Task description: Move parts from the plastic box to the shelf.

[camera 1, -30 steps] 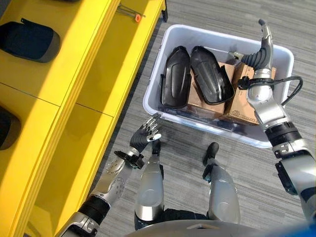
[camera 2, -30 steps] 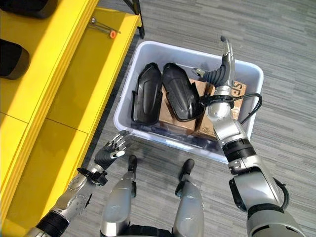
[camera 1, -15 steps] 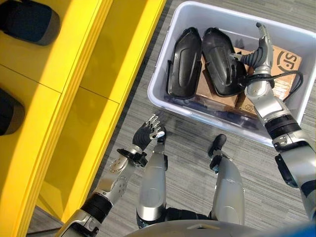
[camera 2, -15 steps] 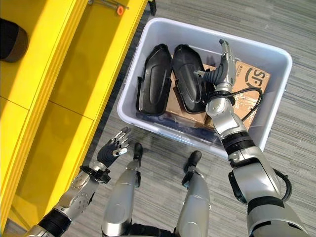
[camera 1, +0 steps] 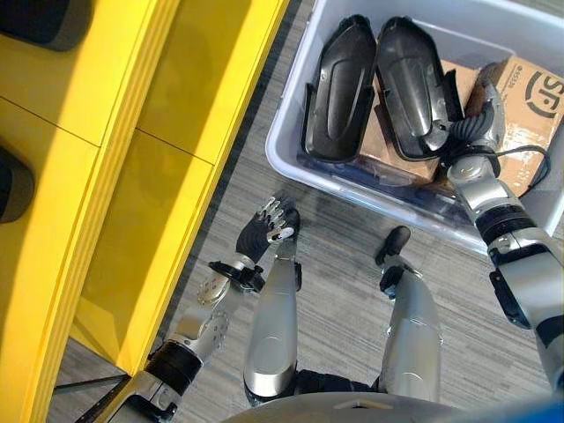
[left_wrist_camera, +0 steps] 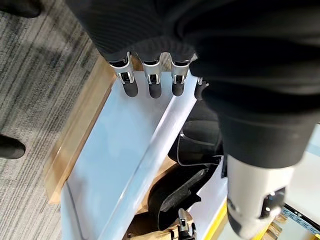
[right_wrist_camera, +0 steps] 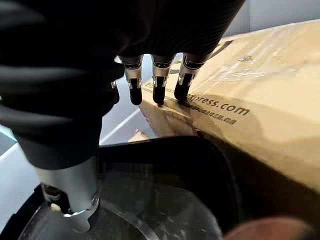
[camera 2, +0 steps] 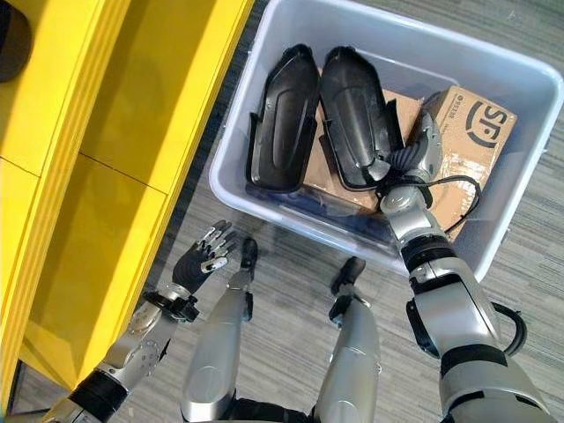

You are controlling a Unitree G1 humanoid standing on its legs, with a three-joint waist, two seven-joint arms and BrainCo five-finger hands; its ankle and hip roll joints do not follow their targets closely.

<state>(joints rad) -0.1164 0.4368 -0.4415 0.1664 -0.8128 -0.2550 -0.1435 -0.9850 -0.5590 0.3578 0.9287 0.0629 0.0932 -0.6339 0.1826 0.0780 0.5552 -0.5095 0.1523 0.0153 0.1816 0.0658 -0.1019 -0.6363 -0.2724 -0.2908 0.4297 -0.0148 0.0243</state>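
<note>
The pale plastic box [camera 2: 414,53] stands on the floor and holds two black shell parts side by side, the left one [camera 1: 339,88] and the right one [camera 1: 414,84], lying on cardboard. My right hand [camera 1: 480,115] is down inside the box between the right part and a cardboard carton [camera 1: 529,97]. In its wrist view the straight fingers [right_wrist_camera: 160,87] touch the carton [right_wrist_camera: 260,115] while the thumb [right_wrist_camera: 75,200] reaches over the black part [right_wrist_camera: 165,200]; nothing is gripped. My left hand [camera 1: 264,231] hovers open over the floor, short of the box rim [left_wrist_camera: 165,125].
The yellow shelf [camera 1: 115,132] runs along the left side, close beside the box. A dark part [camera 1: 11,181] lies on it at the far left edge. Grey carpet lies between shelf and box.
The camera has tipped down, so the box sits higher in the picture. My right hand has dropped from above the box rim to beside the right black part. The left hand stays put.
</note>
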